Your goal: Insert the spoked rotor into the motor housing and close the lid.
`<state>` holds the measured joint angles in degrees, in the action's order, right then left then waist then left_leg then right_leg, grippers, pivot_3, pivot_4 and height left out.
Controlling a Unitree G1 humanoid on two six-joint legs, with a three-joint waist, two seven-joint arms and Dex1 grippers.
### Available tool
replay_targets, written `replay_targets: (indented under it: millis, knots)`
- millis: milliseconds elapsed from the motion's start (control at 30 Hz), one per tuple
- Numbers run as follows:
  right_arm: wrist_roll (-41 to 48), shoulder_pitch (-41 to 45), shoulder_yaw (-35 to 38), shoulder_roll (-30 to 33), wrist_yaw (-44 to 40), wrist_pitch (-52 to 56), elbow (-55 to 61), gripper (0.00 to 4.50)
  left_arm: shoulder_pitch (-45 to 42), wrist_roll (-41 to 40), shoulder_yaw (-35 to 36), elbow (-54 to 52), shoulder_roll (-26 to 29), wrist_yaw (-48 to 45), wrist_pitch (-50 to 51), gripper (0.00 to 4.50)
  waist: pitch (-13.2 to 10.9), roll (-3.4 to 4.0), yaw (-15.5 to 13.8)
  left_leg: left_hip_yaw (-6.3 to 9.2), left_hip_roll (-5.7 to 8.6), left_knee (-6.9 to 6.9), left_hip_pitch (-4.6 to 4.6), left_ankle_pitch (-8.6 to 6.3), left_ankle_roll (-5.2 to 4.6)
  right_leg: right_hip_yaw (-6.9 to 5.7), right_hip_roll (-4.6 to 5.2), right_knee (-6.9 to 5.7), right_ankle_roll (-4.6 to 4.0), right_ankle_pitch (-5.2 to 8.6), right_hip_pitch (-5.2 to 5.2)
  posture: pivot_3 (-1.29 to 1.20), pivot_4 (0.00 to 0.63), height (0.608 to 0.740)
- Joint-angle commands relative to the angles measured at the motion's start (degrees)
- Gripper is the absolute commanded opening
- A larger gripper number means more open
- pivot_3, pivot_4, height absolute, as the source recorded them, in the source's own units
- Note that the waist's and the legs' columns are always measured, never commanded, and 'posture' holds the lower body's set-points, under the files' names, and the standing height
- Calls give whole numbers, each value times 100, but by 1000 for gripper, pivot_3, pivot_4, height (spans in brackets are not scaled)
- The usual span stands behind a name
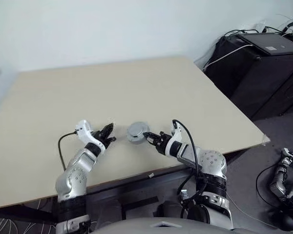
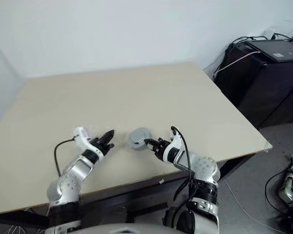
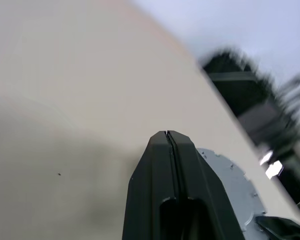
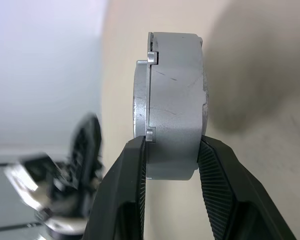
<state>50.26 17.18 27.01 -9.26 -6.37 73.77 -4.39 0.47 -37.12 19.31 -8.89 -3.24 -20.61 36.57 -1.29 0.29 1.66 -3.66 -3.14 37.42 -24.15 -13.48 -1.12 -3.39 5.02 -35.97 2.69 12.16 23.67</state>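
My right gripper [image 1: 147, 136] is shut on the rim of a silver-grey round motor housing [image 4: 175, 100], gripped edge-on between both pads near the table's front edge. A seam runs round it where a thinner disc, the lid [image 4: 141, 95], sits flush against the thicker body. Its smooth grey face with a raised centre [image 1: 136, 129] is tilted up. The spoked rotor is hidden. My left gripper [image 1: 110, 128] is shut and empty, a short way left of the housing and pointing past it. In the left wrist view its fingertips [image 3: 167, 134] are pressed together, with the housing's notched face [image 3: 230, 185] just beyond.
The beige table [image 1: 112, 87] stretches wide behind both grippers. A small white scrap [image 1: 150, 174] lies at its front edge. A black cabinet [image 1: 263, 68] with cables stands past the table's right side. Dark equipment [image 1: 283, 180] lies on the floor at the right.
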Motion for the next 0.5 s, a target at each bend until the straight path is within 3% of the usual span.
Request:
replay_targets:
  millis: [33,133,300,500]
  knots:
    - [571,-195,-179,-660,-110,-100,443,1202,442,-1171,275,-421,-221,-124,372,180,-3,-5,32,0,-1,0,-2,-1,-1,1,0,0,2,2,2,0,0,740]
    - [707,-158,-296,-668,-39,-76,485,1202,899,-1918,357,-403,-338,-95,689,912,-10,-11,41,12,-2,5,-3,-1,-2,-6,-3,0,3,7,-1,0,0,740]
    - [911,-70,-469,-660,50,13,535,1202,1323,-2985,396,-271,-440,-146,933,2556,-32,-18,47,21,-2,24,1,-2,-1,-12,-2,0,3,7,14,0,0,740]
    - [1085,-45,-638,-597,153,6,531,1202,1650,-3596,180,-229,-427,-47,986,4467,-34,-15,45,25,0,25,0,-3,0,-13,0,2,2,5,13,0,0,740]
